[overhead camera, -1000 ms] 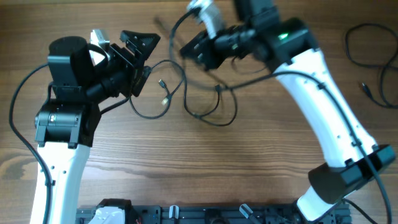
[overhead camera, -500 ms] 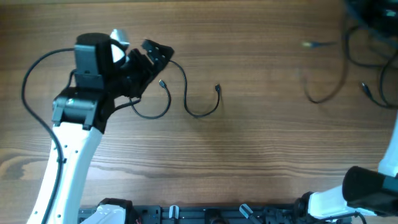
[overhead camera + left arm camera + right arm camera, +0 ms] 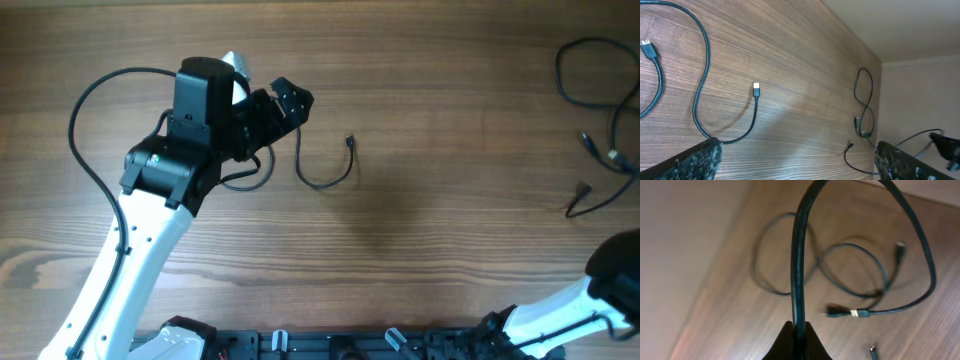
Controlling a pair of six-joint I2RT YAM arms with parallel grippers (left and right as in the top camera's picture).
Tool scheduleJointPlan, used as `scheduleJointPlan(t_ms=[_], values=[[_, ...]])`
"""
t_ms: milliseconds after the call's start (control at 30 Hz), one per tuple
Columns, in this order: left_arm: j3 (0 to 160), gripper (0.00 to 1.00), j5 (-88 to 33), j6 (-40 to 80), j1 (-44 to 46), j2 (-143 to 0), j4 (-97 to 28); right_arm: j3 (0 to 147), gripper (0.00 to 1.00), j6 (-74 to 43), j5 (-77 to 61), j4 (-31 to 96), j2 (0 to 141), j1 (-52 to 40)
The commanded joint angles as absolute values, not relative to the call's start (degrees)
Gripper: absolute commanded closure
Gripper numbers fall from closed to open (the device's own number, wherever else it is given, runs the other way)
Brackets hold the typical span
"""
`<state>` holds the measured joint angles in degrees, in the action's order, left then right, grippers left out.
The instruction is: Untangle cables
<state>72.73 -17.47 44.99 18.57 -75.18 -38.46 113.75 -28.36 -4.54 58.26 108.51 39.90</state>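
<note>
Two thin black cables lie mid-table: a U-shaped one (image 3: 322,181) with a small plug (image 3: 350,141), and one partly under my left arm (image 3: 245,178). In the left wrist view the U-shaped cable (image 3: 704,75) ends in a silvery tip (image 3: 756,86). My left gripper (image 3: 290,100) (image 3: 800,165) is open and empty, just left of that cable. More cables (image 3: 590,75) lie at the far right. My right gripper (image 3: 797,340) is shut on a black cable (image 3: 797,255) that rises from its jaws. It hovers above a looped cable (image 3: 840,265) and a plug (image 3: 845,313).
The right arm's base link (image 3: 615,275) shows at the bottom right of the overhead view; its gripper is outside that view. Loose plug ends (image 3: 590,145) (image 3: 577,203) lie near the table's right edge. A black rail (image 3: 330,345) runs along the front edge.
My right arm swung from the table's middle out to the far right, carrying one cable away from the others. My left arm shifted right, toward the two cables left in the middle.
</note>
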Motion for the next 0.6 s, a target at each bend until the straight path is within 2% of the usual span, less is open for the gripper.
scheduleJointPlan(t_ms=[0,33,67,100,133,233,467,567], values=[[73.3,0.0,-15.94,43.64,19.03,-75.55,-38.39,114.3,0.95,-31.7,0.47,57.87,113.93,40.21],[73.3,0.0,-15.97,43.66,19.03,-75.55,-38.41,114.3,0.71,-31.73,0.43,56.84,116.36,40.21],[73.3,0.0,-15.94,43.64,19.03,-75.55,-38.44,114.3,0.36,-31.73,0.4,56.55,117.4,40.21],[73.3,0.0,-15.94,43.64,19.03,-75.55,-38.44,114.3,0.06,-31.73,0.3,56.6,118.08,40.23],[73.3,0.0,-15.94,43.64,19.03,-75.55,-38.44,114.3,0.0,-31.73,-0.34,56.64,118.32,40.21],[73.3,0.0,-15.92,43.64,19.03,-75.55,-38.41,114.32,0.0,-31.62,-6.31,57.43,116.99,40.21],[73.3,0.0,-15.92,43.2,19.03,-75.55,-38.39,114.32,0.0,-31.24,-7.31,62.0,109.19,40.03],[73.3,0.0,-15.2,41.71,19.03,-75.55,-38.2,114.32,0.0,-24.73,-16.05,62.13,105.16,39.7]])
